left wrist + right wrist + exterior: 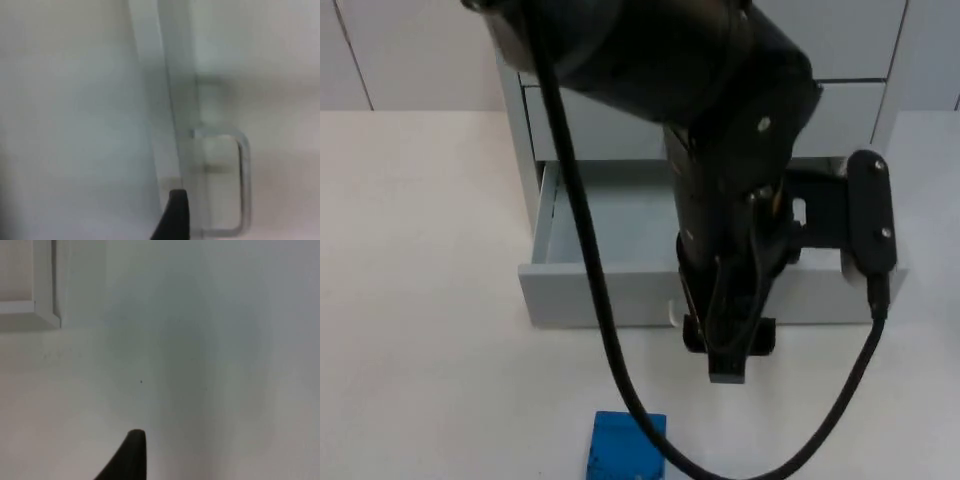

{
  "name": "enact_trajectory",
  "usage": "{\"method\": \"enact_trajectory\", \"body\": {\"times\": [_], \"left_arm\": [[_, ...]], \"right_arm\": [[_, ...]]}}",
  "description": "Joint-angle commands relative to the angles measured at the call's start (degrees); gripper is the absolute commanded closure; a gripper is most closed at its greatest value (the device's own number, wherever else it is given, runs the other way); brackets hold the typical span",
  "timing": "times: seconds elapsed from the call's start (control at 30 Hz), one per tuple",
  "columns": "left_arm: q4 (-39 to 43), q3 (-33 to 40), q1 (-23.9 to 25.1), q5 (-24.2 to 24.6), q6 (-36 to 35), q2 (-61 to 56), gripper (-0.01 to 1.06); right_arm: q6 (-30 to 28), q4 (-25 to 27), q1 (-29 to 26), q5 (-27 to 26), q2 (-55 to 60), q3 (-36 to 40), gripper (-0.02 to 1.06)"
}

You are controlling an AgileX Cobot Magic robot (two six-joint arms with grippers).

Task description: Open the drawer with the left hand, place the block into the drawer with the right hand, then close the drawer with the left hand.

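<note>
Blue block (628,447): one, on table before one open drawer (610,290).

White table top (410,300) running back to a grey partition wall; carries a pale grey drawer cabinet (535,150) at the rear, bottom drawer (590,290) pulled open, and a blue block (620,448) near the front edge

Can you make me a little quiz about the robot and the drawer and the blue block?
1. True or false: the drawer is pulled open.
2. Where is the blue block? A) inside the drawer B) on the table in front of the drawer C) on top of the cabinet
3. What colour is the drawer handle near the left gripper?

Key: 1 true. 2 B. 3 silvery grey.
</note>
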Motion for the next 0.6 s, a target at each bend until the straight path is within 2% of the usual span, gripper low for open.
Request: {"method": "enact_trajectory", "body": {"times": [0.0,0.33,0.43,0.57], "left_arm": [[-3.55,-0.18,-0.06,2.61,-0.86,-1.91,0.29],[-16.55,-0.18,-0.06,10.25,-0.86,-8.55,0.29],[-17.78,-0.18,0.29,10.88,-0.86,-9.93,0.29],[-23.40,-0.18,3.95,12.43,-0.86,-11.82,0.29]], "right_arm": [[-0.02,0.31,-0.21,-0.64,-0.15,0.20,0.02],[-0.02,0.31,-0.21,-0.52,-0.15,0.20,0.02],[-0.02,0.31,-0.21,-0.41,-0.15,0.20,0.02],[-0.02,0.31,-0.21,-0.06,-0.15,0.20,0.02]]}}
